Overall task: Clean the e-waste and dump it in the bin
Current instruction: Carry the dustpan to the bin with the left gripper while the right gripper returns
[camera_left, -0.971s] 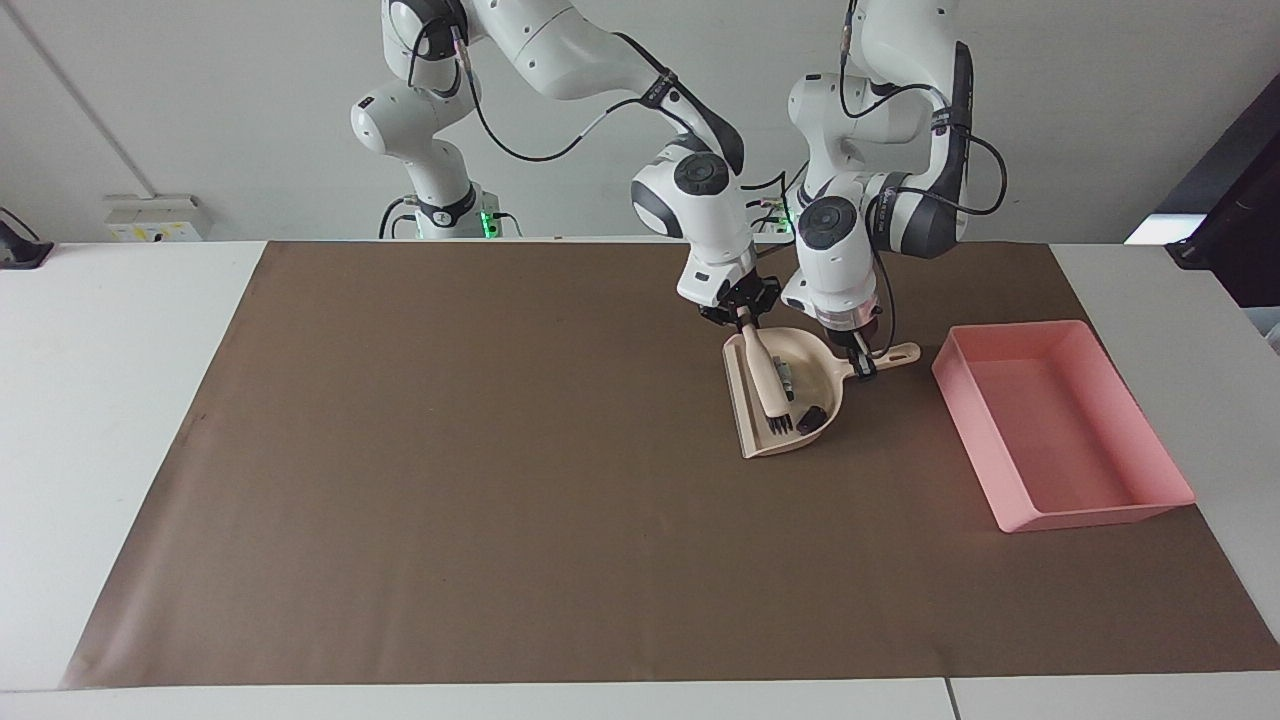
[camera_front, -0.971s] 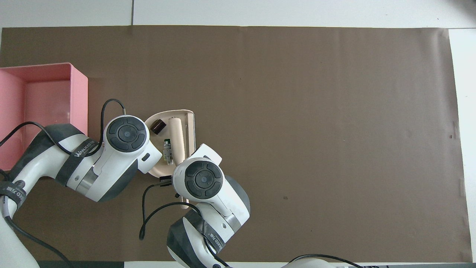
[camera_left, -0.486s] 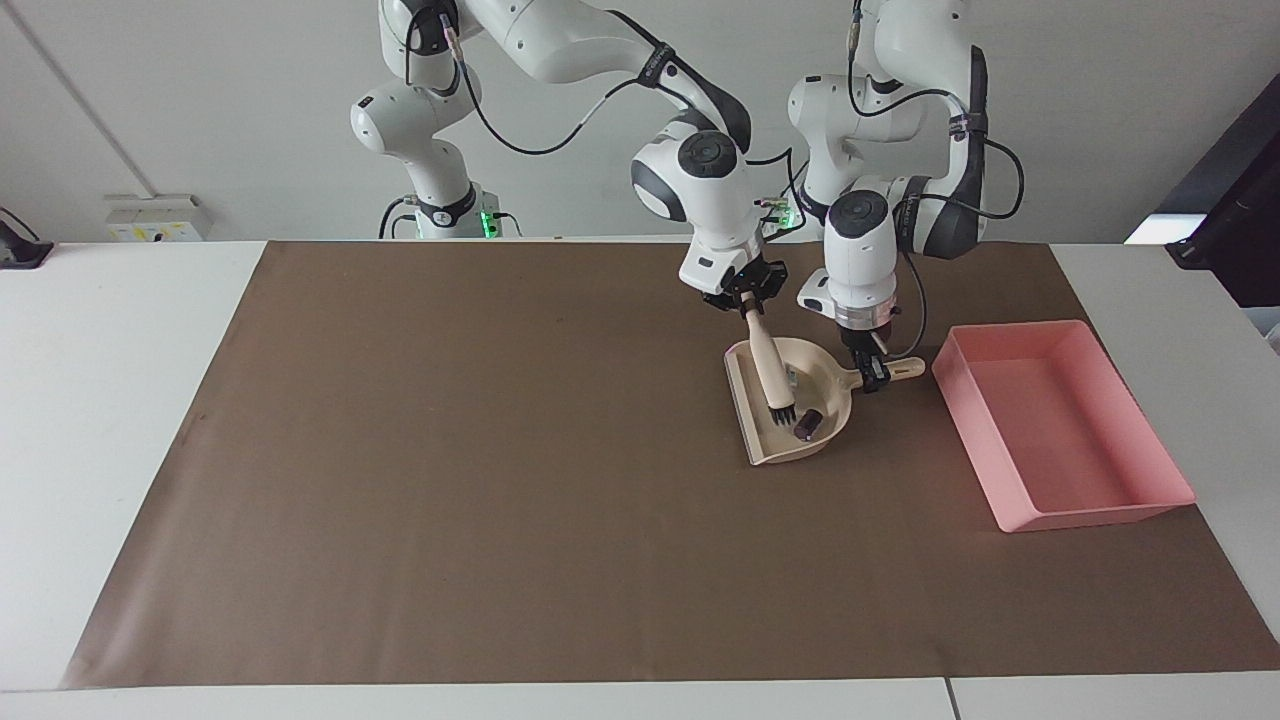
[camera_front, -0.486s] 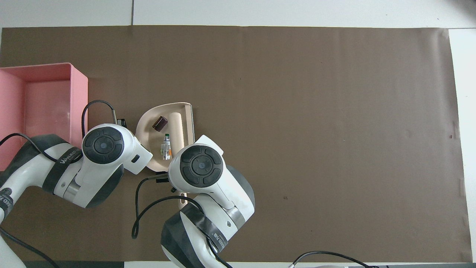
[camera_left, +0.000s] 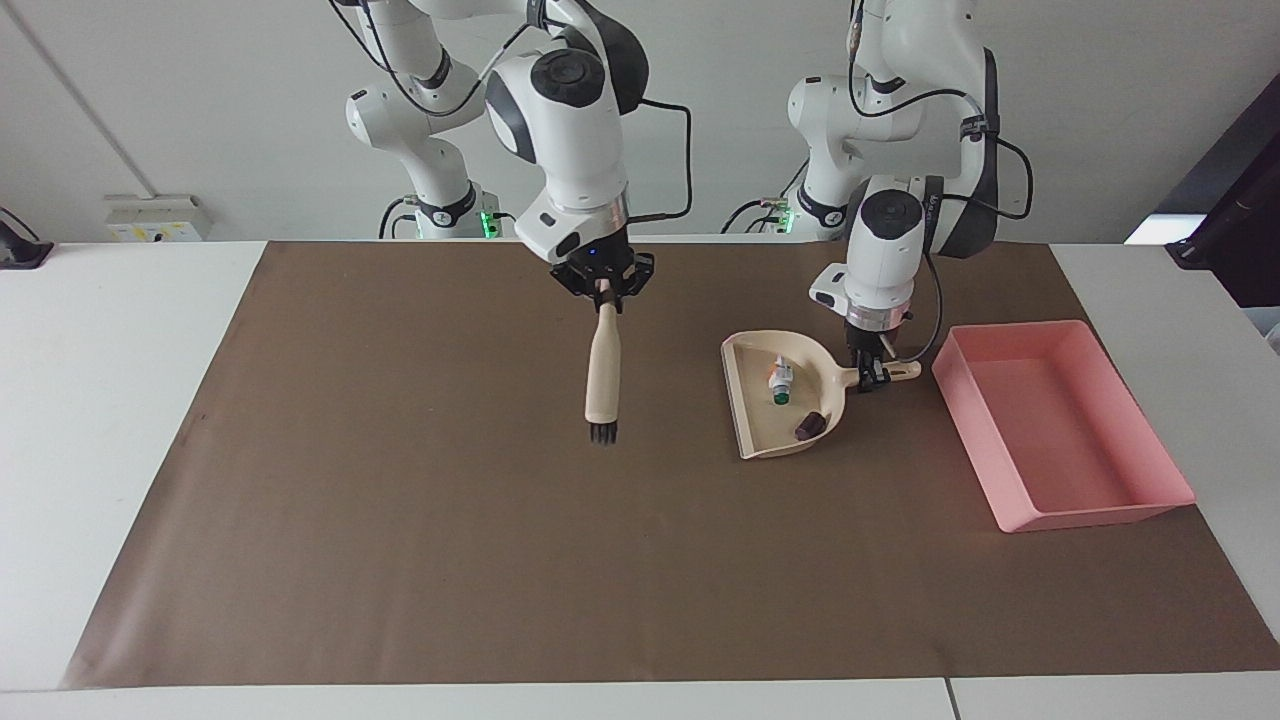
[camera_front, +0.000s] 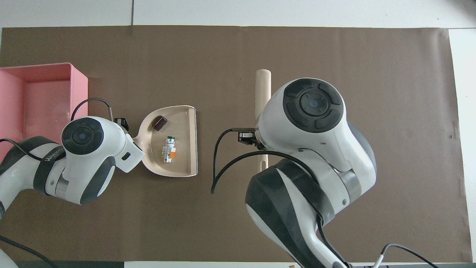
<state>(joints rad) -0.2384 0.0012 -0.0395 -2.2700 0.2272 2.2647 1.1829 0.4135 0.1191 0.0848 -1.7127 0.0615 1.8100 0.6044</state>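
Observation:
A beige dustpan (camera_left: 750,405) lies low on the brown mat, beside the pink bin (camera_left: 1010,331) and nearer to the robots than the bin's middle. In the pan are the e-waste bits: a white piece with a green end (camera_left: 779,382) and a small black block (camera_left: 810,425). My left gripper (camera_left: 868,373) is shut on the dustpan's handle. My right gripper (camera_left: 603,290) is shut on the handle of a beige brush (camera_left: 603,365), which is held about level over the middle of the mat. The overhead view shows the dustpan (camera_front: 186,158), white piece (camera_front: 169,149), black block (camera_front: 159,123), brush (camera_front: 262,89) and bin (camera_front: 79,97).
The brown mat (camera_left: 400,500) covers most of the white table. The bin stands at the left arm's end of the mat and holds nothing that I can see. The right arm's big wrist hides part of the mat's middle in the overhead view.
My right gripper has lifted the brush out of the dustpan and carried it toward the right arm's end, up over the mat's middle. The dustpan has stayed in about the same place.

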